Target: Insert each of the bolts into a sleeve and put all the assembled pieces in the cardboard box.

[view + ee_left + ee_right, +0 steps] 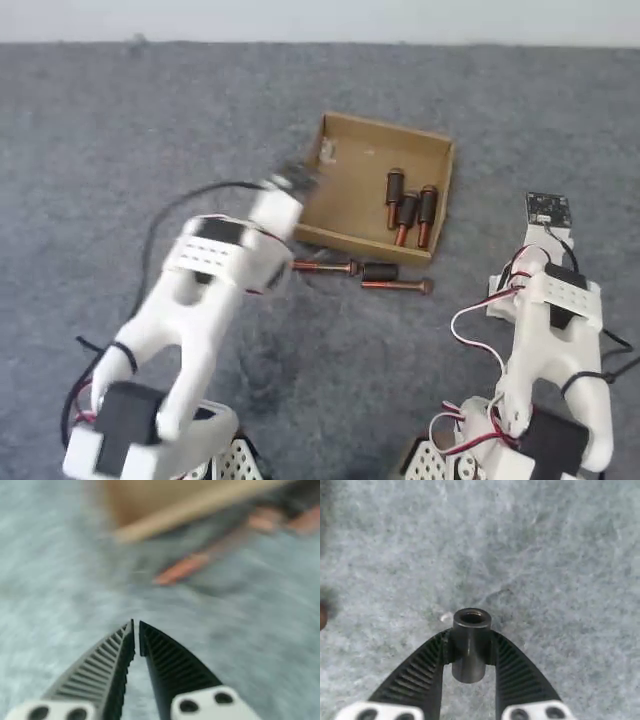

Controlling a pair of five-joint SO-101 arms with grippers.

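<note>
a dark sleeve (471, 645) is sitting pinched in the right end effector (470, 641) over the table (545, 555), its open end exposed, probably to take a bolt. a bare bolt (395, 286) is lying just in front of the cardboard box (385, 131), which is holding three assembled pieces (407, 212). the left end effector (136, 629) is hanging nearly closed and empty near the box.

Desk (120, 130): grey all over, short-napped like felt or thin carpet, mottled light and dark. It runs to 12 o'clock, where it meets a plain pale wall (320, 20) in a straight line. On that line, toward 11 o'clock, a dark speck (135, 41), too small to identify. In the right wrist view, one pale fleck (445, 616) lies on the grey nap.
</note>
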